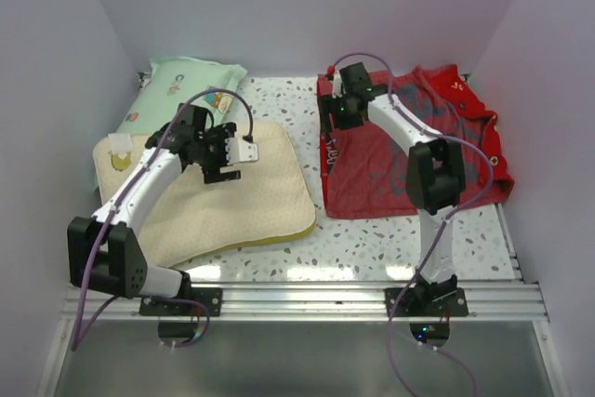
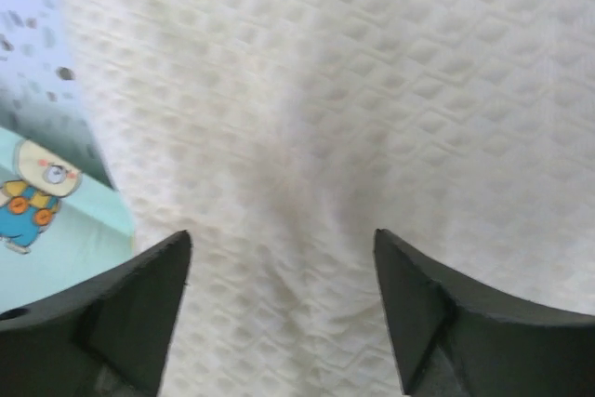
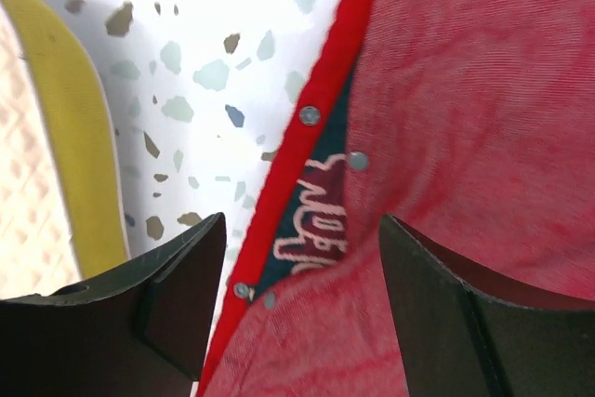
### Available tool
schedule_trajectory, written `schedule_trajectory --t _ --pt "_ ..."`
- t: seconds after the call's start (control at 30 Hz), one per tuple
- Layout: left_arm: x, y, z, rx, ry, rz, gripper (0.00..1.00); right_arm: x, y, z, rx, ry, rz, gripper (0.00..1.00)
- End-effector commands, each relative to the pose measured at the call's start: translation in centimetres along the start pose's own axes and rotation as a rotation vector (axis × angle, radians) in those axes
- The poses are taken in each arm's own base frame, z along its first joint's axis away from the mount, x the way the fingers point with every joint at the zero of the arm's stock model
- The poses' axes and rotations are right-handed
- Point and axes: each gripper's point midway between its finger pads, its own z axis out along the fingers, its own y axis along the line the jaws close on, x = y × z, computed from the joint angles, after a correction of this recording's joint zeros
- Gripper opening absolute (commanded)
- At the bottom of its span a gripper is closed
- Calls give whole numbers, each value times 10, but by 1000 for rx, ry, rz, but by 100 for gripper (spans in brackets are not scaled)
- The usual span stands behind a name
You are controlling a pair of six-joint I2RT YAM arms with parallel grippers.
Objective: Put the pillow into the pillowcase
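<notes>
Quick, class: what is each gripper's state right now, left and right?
Left gripper: open, empty, above the cream-yellow dimpled rectangular pillow.
Right gripper: open, jaws straddling the edge of the red fabric pillowcase.

Dimpled cream pillow [image 2: 372, 90] under the left tool [image 2: 282, 234], fingers [image 2: 112, 323] wide apart; mint-green cartoon pillow [image 2: 56, 230] at left edge.

Left arm [image 1: 144, 183] covers part of the pillow [image 1: 251, 206], right arm [image 1: 400, 123] part of the pillowcase [image 1: 372, 183]
</notes>
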Motion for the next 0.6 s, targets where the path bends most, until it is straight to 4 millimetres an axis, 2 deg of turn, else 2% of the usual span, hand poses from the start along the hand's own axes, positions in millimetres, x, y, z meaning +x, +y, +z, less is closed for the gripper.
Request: schedule_trajectory --t 0.0,0.03,0.07,0.17,0.27,0.33,0.37,0.4,0.43,0.47,0.5,0.53,0.57 --pt "-46 41 -39 -181 -187 -183 95 22 19 26 39 90 -57 70" --pt "-51 45 -42 -195 -208 -257 100 28 20 32 42 109 -59 70" --pt "-57 45 -45 -186 -240 -283 100 39 19 44 48 146 -58 70" --pt "-67 50 -56 -172 -305 -400 100 58 17 57 69 202 -58 68" --pt "-71 54 -63 -170 -344 -468 100 78 14 60 73 268 -58 64" --pt "-71 60 -70 -199 -362 -497 100 92 15 61 59 317 -59 54" --pt "-69 63 -71 -214 -362 -507 100 107 16 59 48 364 -70 49" --pt "-65 66 -74 -232 -361 -517 100 117 23 58 16 393 -74 28" --pt "-64 71 -75 -249 -362 -519 100 125 26 56 -15 422 -90 17" --pt "-60 74 -76 -266 -352 -527 100 147 32 50 -38 491 -101 6" --pt "-55 77 -78 -283 -347 -538 100 158 36 45 -60 530 -114 0" --pt "-53 80 -79 -292 -347 -541 100 176 43 32 -118 598 -157 0" --pt "-51 80 -79 -292 -343 -547 100 185 46 25 -135 631 -182 0"
